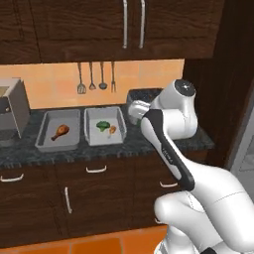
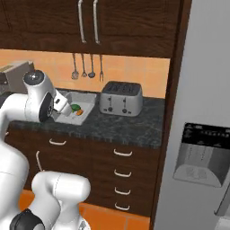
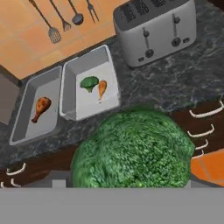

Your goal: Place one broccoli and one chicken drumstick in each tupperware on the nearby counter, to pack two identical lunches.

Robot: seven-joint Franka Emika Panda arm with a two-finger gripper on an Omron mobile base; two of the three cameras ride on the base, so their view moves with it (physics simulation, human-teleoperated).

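Filling the lower hand view, a big lumpy bright-green broccoli (image 3: pixel 133 148) is sitting between the jaws, which are standing wide around it; the dark fingertips are hidden behind it. Ahead, two shallow grey rectangular tupperware trays are lying side by side on the dark marbled counter (image 3: pixel 175 83). The right tray (image 3: pixel 72 74) is already holding a small broccoli (image 3: pixel 89 82) and an orange-brown drumstick (image 3: pixel 101 89); the left tray (image 3: pixel 26 113) is holding only a drumstick (image 3: pixel 40 108). Releasing over the nearer right tray would be spoiling the match, and a loose grip could be dropping the floret short onto the counter.

I hold a bright green broccoli (image 3: pixel 133 148). Two grey tupperware (image 3: pixel 85 89) stand on the black-grey marbled counter (image 3: pixel 175 87); the drumsticks (image 3: pixel 40 108) are orange-brown, the toaster (image 3: pixel 155 28) silver, the wall (image 3: pixel 26 48) orange.
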